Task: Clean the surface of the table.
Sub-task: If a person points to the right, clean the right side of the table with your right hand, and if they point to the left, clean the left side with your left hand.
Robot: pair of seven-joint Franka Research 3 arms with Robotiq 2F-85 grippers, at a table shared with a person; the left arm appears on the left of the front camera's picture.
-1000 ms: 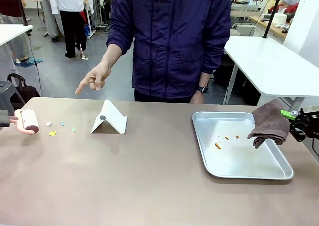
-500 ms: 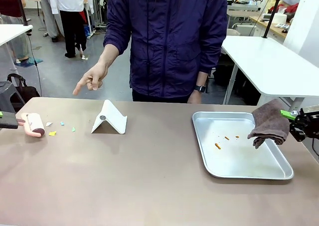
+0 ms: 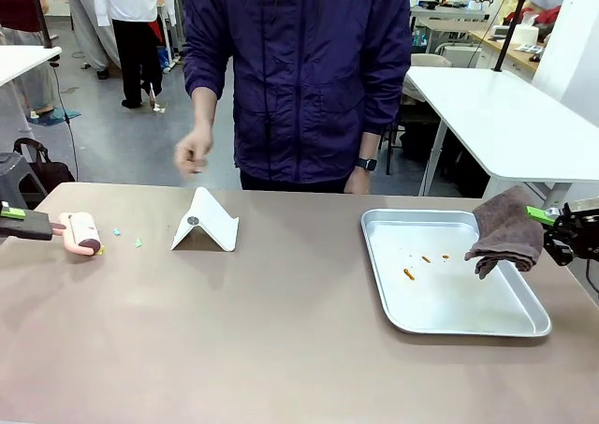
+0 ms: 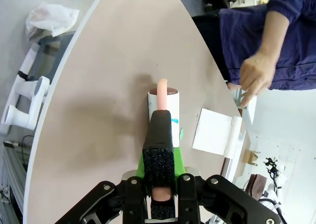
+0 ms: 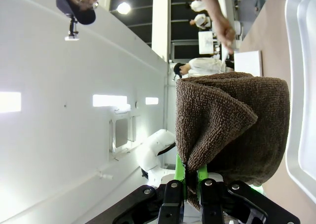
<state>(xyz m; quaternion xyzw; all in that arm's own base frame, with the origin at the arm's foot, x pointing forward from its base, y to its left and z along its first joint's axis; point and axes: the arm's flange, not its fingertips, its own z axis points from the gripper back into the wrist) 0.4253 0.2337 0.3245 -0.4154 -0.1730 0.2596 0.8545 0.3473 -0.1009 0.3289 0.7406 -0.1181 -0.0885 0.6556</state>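
Guessing the table (image 3: 281, 340) is barely cleaned: left gripper (image 3: 26, 225) clamps lint roller (image 3: 82, 232) by scraps (image 3: 138, 243) mid-left, right gripper (image 3: 554, 227) clamps cloth (image 3: 507, 232) mid-right.

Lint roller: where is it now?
Front view: the lint roller is at the far left of the table, held by the left gripper, beside the paper scraps, left of the white folded stand.

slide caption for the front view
Left gripper holds a lint roller on the table; right gripper holds a cloth by the tray.

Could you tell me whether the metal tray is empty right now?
Not empty: a few orange crumbs lie inside the tray.
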